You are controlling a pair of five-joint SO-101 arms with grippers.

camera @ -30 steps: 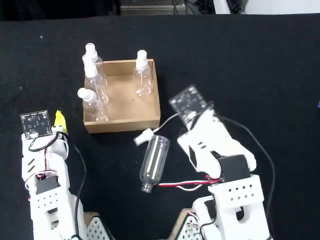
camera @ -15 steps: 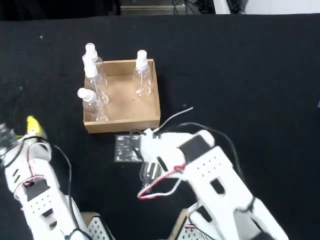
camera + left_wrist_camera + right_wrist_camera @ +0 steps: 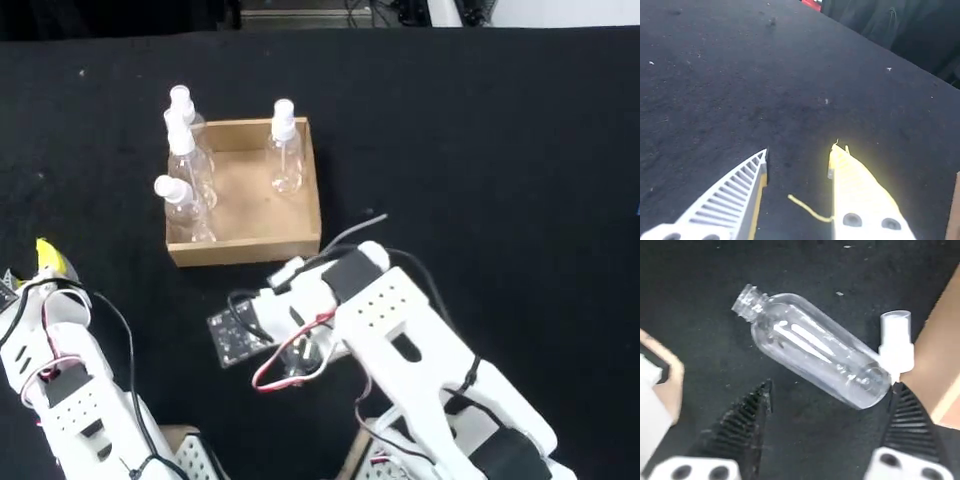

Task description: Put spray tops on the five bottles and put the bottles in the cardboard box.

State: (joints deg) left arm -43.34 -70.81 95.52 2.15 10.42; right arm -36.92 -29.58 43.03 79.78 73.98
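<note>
The right tool (image 3: pixel 832 386) is spread wide. The topless bottle (image 3: pixel 815 357) lies flat just past its tips. I'd lower it straight and squeeze the bottle's middle softly, so it can't roll.

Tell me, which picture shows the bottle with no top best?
The right wrist view: the clear plastic capless bottle lies whole on the black table. In the high view the white right arm covers most of it.
</note>
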